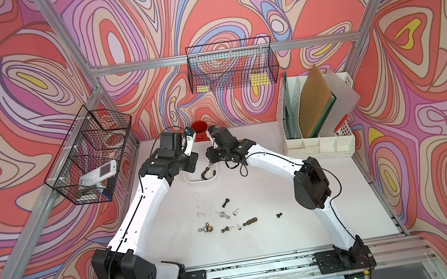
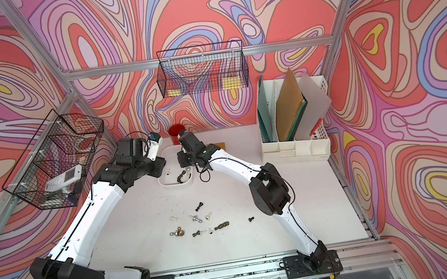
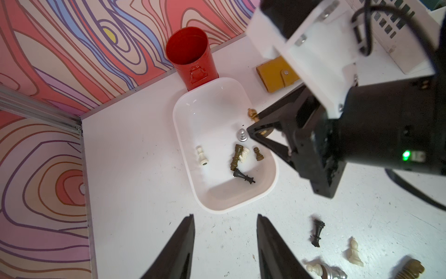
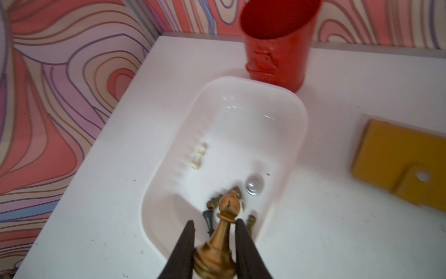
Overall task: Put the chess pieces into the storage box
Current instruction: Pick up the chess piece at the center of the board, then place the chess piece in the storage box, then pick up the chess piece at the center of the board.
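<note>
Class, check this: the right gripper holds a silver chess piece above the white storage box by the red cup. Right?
Not silver: the right wrist view shows the right gripper holding a brass-gold chess piece above the white storage box by the red cup.

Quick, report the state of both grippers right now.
Left gripper: open, holding nothing.
Right gripper: shut on a brass-gold chess piece, at the storage box.
</note>
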Controlling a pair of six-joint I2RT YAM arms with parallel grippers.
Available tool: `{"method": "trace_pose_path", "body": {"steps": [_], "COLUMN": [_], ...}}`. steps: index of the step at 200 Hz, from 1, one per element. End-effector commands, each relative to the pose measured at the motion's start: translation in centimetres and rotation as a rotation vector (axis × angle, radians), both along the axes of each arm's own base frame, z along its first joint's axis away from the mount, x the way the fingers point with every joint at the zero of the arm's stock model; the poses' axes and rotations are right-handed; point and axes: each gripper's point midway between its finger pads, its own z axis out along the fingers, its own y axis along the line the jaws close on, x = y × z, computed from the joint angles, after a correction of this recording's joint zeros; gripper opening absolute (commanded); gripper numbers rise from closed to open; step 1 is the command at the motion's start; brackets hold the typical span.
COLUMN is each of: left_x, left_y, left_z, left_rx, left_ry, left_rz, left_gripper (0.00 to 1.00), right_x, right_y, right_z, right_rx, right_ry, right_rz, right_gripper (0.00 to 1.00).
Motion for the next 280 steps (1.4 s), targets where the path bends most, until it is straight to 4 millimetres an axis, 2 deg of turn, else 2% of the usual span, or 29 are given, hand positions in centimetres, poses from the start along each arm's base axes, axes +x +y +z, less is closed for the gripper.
{"method": "trace_pose_path", "body": {"steps": [1,46,71,106,152,183,209,221,232,257,270,273,280], "left_x": [0.1,0.2,0.3,0.4,0.6,0.6,0.6,0.4,0.1,-1.9,-4.0,-4.5,-5.8], "left_y": [0.7,1.1,1.2,1.6,1.8,1.6,0.8,0.0,-1.1,-4.9,-7.3,-7.8,-9.0], "left_z": [0.7,0.8,0.8,0.6,0.4,0.1,-0.3,-0.5,-0.6,-0.6,-1.0,-1.0,-1.3], "left_rx": [0.007,0.000,-0.011,-0.021,-0.023,-0.025,-0.057,-0.070,-0.062,-0.016,-0.047,-0.057,-0.082], "left_ry": [-0.034,-0.040,-0.037,-0.028,-0.026,-0.022,0.000,0.012,0.017,0.001,0.020,0.024,0.040], "left_rz": [0.017,0.029,0.034,0.045,0.054,0.048,0.016,-0.012,-0.055,-0.195,-0.274,-0.288,-0.327], "left_gripper": [0.47,0.47,0.47,0.47,0.47,0.47,0.47,0.47,0.47,0.46,0.46,0.46,0.46], "right_x": [0.9,3.4,4.4,4.7,3.7,2.3,0.6,-0.3,-1.0,-3.4,-4.9,-5.4,-6.4], "right_y": [2.0,4.6,5.2,5.3,4.8,3.7,1.4,-0.4,-2.2,-8.3,-12.2,-13.1,-15.1], "right_z": [-3.7,-5.1,-6.0,-6.2,-2.1,2.6,6.4,7.4,7.5,7.3,6.5,7.1,7.0], "right_rx": [-0.035,-0.011,-0.017,-0.017,0.041,0.092,0.111,0.085,0.048,-0.002,-0.009,-0.002,-0.011], "right_ry": [-0.018,-0.167,-0.227,-0.251,-0.278,-0.305,-0.307,-0.289,-0.256,-0.143,-0.086,-0.090,-0.081], "right_rz": [0.075,0.121,0.127,0.129,0.131,0.124,0.083,0.050,0.020,-0.072,-0.117,-0.128,-0.154], "right_gripper": [0.19,0.21,0.23,0.33,0.38,0.38,0.38,0.38,0.38,0.38,0.38,0.38,0.38]}}
